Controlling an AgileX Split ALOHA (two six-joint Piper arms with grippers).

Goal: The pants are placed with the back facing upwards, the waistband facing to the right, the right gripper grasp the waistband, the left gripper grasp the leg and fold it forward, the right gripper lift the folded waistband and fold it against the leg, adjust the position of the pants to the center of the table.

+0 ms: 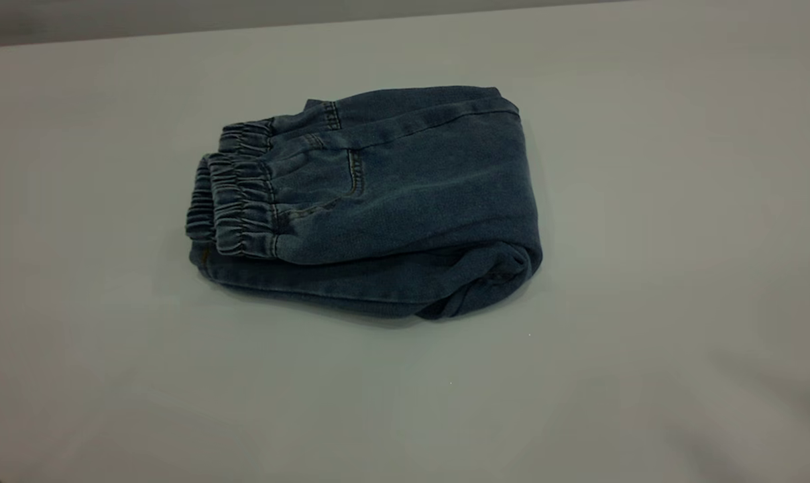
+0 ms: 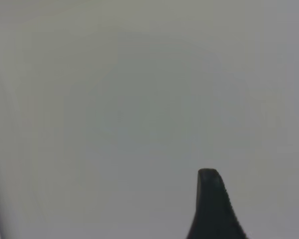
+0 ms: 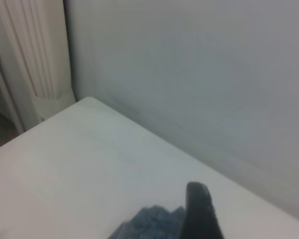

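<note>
We see the pants folded into a bundle near the middle of the bench, waistband at its left end. Neither pincer appears from outside; each wrist view shows one fingertip, so we cannot tell their state. We judge the loose top layer could slide open if nudged while centring.

Right gripper high above the table.
</note>
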